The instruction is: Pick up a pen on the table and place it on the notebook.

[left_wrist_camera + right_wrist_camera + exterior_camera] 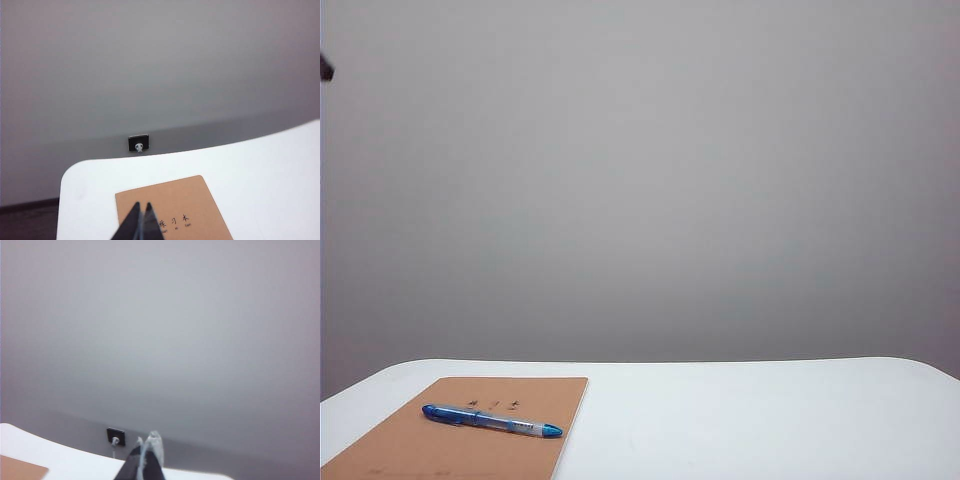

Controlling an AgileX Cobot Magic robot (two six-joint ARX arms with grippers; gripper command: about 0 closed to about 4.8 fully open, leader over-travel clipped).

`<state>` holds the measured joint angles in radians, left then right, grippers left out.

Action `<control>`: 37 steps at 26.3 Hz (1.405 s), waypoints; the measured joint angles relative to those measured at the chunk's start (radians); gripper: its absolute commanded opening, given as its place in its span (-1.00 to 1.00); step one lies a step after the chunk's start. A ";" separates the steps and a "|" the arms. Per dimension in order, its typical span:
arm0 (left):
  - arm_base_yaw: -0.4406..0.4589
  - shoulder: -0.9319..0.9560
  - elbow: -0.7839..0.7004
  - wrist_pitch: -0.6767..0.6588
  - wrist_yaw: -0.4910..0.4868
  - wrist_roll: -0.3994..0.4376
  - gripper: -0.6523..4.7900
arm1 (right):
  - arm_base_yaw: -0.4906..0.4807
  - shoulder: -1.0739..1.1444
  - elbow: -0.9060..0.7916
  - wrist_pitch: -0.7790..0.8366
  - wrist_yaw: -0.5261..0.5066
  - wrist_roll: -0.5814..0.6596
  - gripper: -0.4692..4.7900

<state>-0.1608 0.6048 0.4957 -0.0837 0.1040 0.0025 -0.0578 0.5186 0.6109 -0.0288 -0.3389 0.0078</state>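
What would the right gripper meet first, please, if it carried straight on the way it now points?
Probably nothing on the table: the shut right gripper points over the table's far edge toward the grey wall, near the wall socket. Depth is unclear.

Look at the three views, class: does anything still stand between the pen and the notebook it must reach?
Nothing visible does. The pen already lies on the notebook, on the table. The left gripper and right gripper are both shut, empty, away from it.
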 measured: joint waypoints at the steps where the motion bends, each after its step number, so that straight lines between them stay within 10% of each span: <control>1: 0.000 -0.022 -0.035 0.035 -0.019 -0.025 -0.78 | 0.000 -0.026 -0.045 0.025 0.009 0.008 -0.86; 14: 0.000 -0.266 -0.269 0.228 -0.154 -0.107 -0.78 | -0.003 -0.409 -0.602 0.368 0.117 0.214 -0.85; 37: 0.070 -0.410 -0.492 0.418 -0.041 -0.212 -0.78 | -0.004 -0.481 -0.604 0.118 0.181 0.126 -0.85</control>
<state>-0.0910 0.1951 0.0032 0.3344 0.0628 -0.2092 -0.0616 0.0372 0.0071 0.0891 -0.1577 0.1341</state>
